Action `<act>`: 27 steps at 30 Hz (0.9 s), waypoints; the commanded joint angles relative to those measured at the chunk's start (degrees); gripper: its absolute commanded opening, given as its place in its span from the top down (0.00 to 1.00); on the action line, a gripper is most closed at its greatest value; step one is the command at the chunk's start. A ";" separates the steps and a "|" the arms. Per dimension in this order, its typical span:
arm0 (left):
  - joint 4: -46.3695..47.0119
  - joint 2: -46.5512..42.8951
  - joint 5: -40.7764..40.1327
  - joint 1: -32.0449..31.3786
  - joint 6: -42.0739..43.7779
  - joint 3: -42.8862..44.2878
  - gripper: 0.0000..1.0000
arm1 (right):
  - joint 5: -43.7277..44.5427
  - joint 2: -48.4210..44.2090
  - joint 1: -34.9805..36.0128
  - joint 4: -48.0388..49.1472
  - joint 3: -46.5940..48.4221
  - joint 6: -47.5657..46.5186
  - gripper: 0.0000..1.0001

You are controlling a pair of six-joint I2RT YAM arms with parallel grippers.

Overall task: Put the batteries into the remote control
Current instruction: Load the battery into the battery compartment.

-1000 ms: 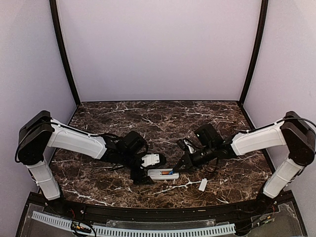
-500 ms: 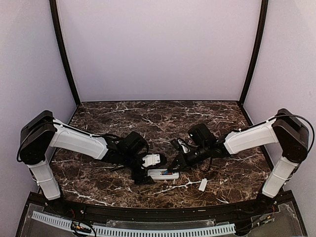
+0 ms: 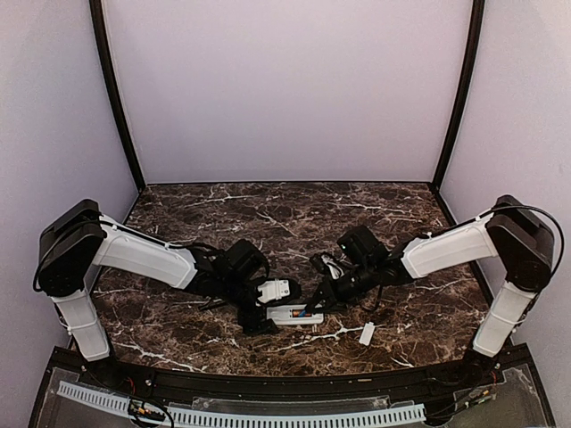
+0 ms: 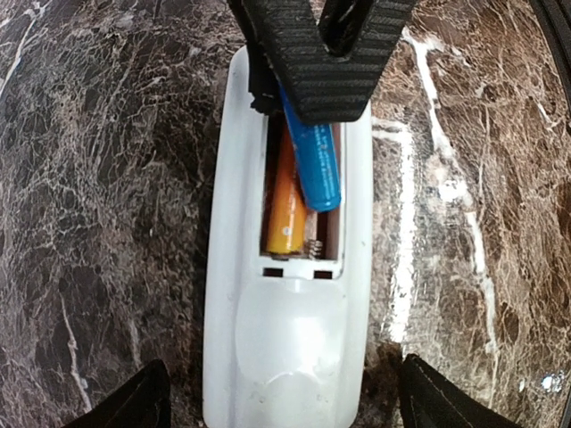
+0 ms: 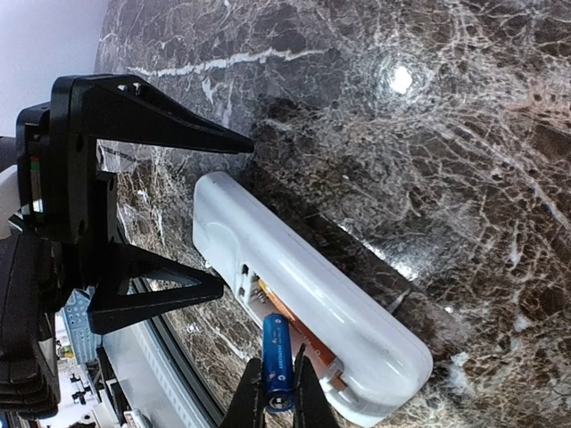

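The white remote control (image 3: 296, 315) lies near the table's front, battery bay facing up (image 4: 285, 339) (image 5: 303, 285). One orange battery (image 4: 287, 201) (image 5: 312, 343) lies in the bay. My right gripper (image 5: 278, 379) (image 3: 314, 303) is shut on a blue battery (image 5: 276, 352) (image 4: 317, 160). That battery is tilted, with its free end over the bay beside the orange one. My left gripper (image 4: 284, 406) (image 3: 257, 319) is open, with its fingers on either side of the remote's closed end and apart from it.
A small flat white cover piece (image 3: 367, 333) lies on the marble to the right of the remote, near the front edge. Pale walls enclose the table on three sides. A slotted white cable duct (image 3: 241, 415) runs along the front below the arms.
My right arm has shifted left, bringing the blue battery over the remote's bay. The left gripper has stayed around the remote's end.
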 commanded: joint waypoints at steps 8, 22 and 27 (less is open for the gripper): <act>-0.16 0.18 1.69 0.04 -1.69 0.48 0.14 | 2.69 2.18 0.28 -2.25 1.03 -0.39 1.00; 8.27 0.49 6.56 -0.04 -10.11 1.17 0.21 | 1.89 4.44 1.53 0.25 2.15 1.35 1.00; 12.53 1.58 5.63 -0.11 -13.26 1.74 0.31 | 2.08 4.52 1.95 2.12 1.78 2.38 1.00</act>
